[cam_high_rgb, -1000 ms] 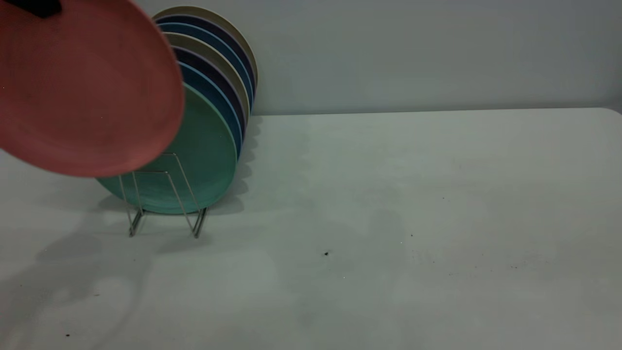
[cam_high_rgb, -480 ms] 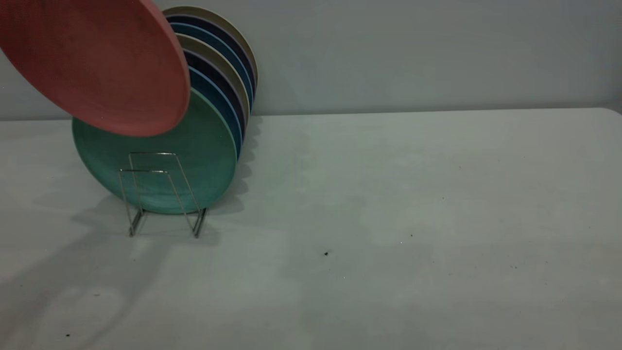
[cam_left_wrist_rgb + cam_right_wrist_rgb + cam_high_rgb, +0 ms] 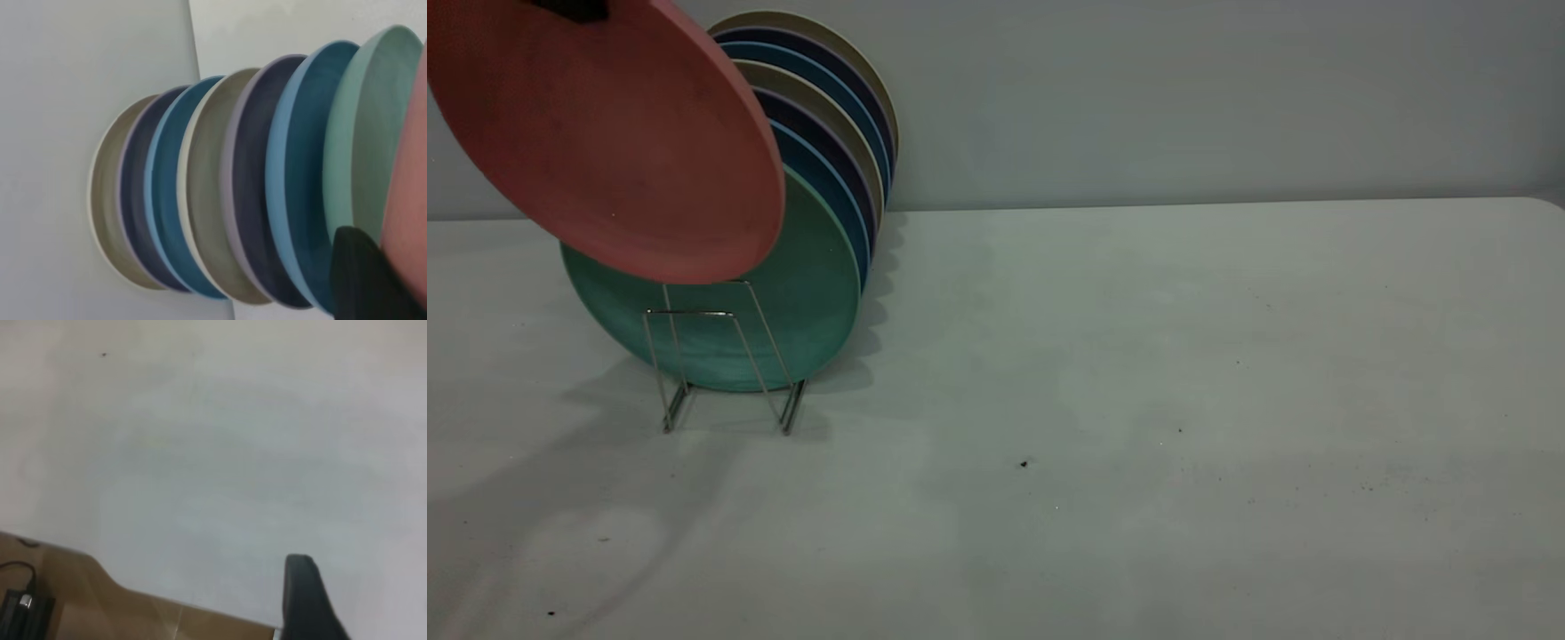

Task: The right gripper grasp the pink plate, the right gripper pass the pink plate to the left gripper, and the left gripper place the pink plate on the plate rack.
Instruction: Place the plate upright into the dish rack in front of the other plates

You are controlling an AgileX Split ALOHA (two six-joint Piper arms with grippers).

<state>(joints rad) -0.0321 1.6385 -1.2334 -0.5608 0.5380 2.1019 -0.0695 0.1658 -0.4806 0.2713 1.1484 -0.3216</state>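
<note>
The pink plate [image 3: 614, 133] hangs tilted at the upper left of the exterior view, in front of the teal-green plate [image 3: 800, 302]. Its lower rim is level with the top of the plate rack's [image 3: 729, 356] front wire loops. My left gripper [image 3: 569, 9] is shut on the plate's top edge and shows only as a black tip. In the left wrist view one black finger [image 3: 360, 273] lies against the pink plate [image 3: 410, 187]. My right gripper [image 3: 307, 593] is over bare table near its edge, out of the exterior view.
The rack holds the teal-green plate [image 3: 367, 133] at the front, with blue [image 3: 827, 187], dark navy and beige plates standing behind it up to the wall. The white table [image 3: 1138, 400] stretches to the right. In the right wrist view brown floor shows beyond the table edge [image 3: 133, 587].
The pink plate rose and moved right from in front of the rack, then came down a little. Its lower rim is now at the front loops' tops.
</note>
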